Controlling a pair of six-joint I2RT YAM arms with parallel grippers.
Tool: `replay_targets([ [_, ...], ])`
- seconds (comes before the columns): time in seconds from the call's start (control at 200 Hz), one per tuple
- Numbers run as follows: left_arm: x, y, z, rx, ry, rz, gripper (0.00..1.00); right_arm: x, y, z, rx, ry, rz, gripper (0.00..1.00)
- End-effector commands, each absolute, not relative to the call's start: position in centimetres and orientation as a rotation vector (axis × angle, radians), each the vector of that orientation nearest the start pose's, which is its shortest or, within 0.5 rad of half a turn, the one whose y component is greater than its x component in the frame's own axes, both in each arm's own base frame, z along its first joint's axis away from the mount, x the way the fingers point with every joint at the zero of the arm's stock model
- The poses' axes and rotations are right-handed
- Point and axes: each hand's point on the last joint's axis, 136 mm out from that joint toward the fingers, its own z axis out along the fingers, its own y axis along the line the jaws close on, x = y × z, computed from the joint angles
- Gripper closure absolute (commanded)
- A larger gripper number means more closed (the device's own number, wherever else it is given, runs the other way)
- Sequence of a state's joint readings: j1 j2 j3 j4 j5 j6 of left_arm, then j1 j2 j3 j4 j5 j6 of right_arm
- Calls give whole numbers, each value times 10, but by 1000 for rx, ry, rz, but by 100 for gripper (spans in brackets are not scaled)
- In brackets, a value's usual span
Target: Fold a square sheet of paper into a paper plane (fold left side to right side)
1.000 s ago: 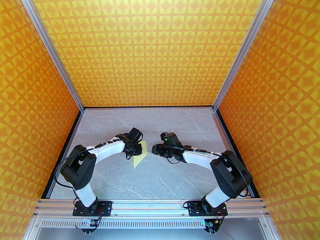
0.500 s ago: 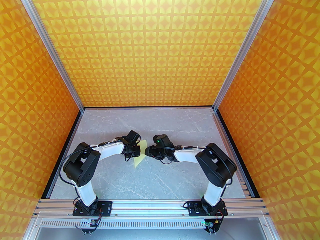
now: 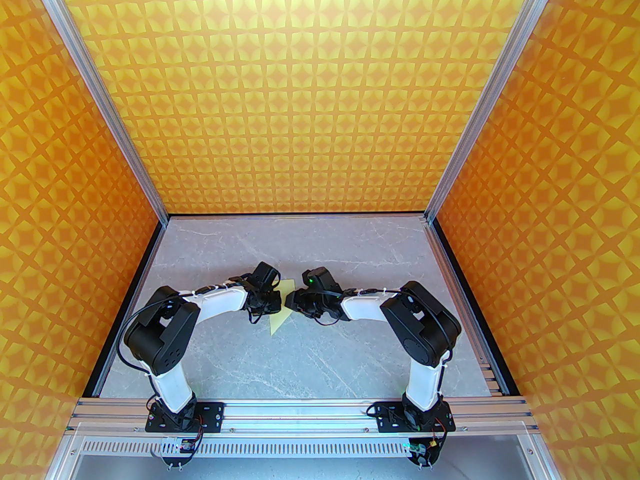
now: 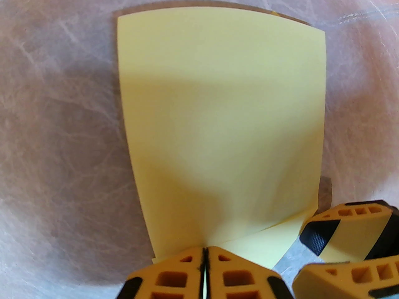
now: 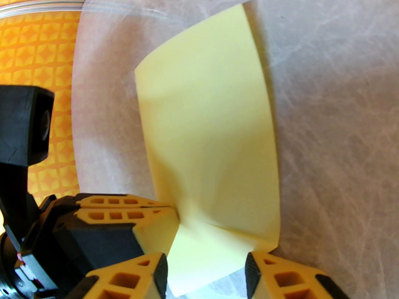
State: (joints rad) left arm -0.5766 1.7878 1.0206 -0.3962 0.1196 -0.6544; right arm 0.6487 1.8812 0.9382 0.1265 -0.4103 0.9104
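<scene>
The square sheet of paper (image 4: 218,111) is pale yellow and lies on the grey table, part of it raised and curved over the rest. My left gripper (image 4: 204,257) is shut on the sheet's near edge and holds that flap up. From the right, my right gripper (image 5: 205,269) stands open with the sheet's edge between its fingers (image 5: 258,269). From above, the left gripper (image 3: 276,302) and the right gripper (image 3: 290,300) nearly meet over the sheet (image 3: 276,322). In the right wrist view the left gripper (image 5: 174,212) pinches the sheet (image 5: 205,129). The paper plane is out of view.
The marbled grey table (image 3: 310,358) is boxed in by orange patterned walls (image 3: 310,118) and aluminium posts. Both arm bases sit on the rail at the near edge (image 3: 300,410). The left wrist camera (image 5: 25,126) hangs close beside my right gripper.
My right arm has swung left until its gripper reaches the sheet and the left gripper, its jaws narrowing slightly. The left gripper has stayed shut on the paper and barely shifted.
</scene>
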Motion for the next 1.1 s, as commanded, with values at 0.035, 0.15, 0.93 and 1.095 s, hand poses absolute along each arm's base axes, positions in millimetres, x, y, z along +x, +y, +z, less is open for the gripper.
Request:
replay_targets([
  [0.035,312,-229,44,-97,2826,-514,88,320,326,30,110,2680,1079,59],
  [0.15,312,-231,58,-97,2799,-550,87,319,326,24,113,2694,1074,64],
  [0.93,282,-215,-6,-136,2930,-477,92,324,310,35,43,2706,898,55],
  [1.095,280,-215,-8,-141,2930,-487,93,328,325,25,47,2723,977,56],
])
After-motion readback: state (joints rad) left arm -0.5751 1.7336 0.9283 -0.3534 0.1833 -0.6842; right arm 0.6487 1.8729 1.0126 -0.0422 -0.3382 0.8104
